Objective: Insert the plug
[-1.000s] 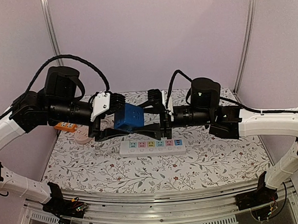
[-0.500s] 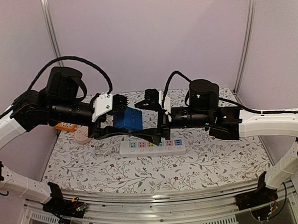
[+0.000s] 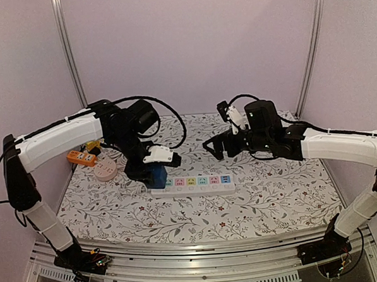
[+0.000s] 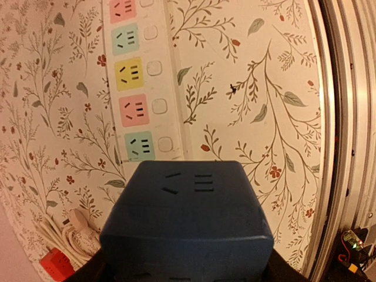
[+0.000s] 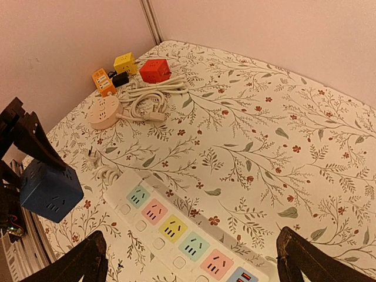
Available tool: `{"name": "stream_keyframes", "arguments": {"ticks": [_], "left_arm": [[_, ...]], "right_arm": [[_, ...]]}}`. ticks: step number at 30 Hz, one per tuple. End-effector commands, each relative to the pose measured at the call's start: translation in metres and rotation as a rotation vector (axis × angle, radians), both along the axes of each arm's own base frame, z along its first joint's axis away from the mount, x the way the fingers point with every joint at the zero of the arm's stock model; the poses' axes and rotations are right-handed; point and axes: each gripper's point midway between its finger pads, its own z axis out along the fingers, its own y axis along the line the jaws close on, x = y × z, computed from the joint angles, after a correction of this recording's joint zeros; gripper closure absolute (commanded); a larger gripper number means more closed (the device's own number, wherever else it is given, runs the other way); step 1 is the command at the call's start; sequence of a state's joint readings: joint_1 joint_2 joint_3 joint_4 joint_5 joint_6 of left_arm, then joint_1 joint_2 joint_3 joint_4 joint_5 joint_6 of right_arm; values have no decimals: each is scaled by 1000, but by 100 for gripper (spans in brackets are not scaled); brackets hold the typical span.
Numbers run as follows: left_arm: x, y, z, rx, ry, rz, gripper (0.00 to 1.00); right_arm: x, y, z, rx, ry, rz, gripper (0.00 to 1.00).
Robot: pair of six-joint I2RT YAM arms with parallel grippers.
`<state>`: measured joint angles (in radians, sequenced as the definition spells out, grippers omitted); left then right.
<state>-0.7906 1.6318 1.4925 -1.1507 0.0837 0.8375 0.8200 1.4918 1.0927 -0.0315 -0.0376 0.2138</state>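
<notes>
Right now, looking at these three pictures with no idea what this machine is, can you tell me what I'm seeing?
These are two robot arms bolted at the table's near edge. The wide picture comes from a camera above and behind them: the left arm on the left, the right arm on the right. The other two come from small cameras on each wrist, looking along that arm's jaws. On the flowered tablecloth lies a white power strip with coloured sockets. Near the far left corner sit an orange adapter, a round beige socket, a red cube, a yellow cube and a white cable. The left jaws grip a blue cube plug by the strip's left end. The right jaws stand wide open and empty.
</notes>
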Motion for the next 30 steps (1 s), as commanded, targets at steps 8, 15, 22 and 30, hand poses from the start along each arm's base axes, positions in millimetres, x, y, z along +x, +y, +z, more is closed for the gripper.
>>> {"name": "stream_keyframes", "arguments": {"ticks": [8,15,22,30], "left_arm": [[60,-13,-31,88,80,-101,100],[85,-22,-56,99,79,-69,100],[86,-26,-67,98,113,-55,100],[73,-14,-74,133,148,-29,100]], "right_arm": [[38,-52,-114,-140,366,-303,4],[42,-54,-128,-175,378,-303,4],[41,-54,-130,-187,374,-295,4],[45,-52,-125,-190,357,-289,4]]}}
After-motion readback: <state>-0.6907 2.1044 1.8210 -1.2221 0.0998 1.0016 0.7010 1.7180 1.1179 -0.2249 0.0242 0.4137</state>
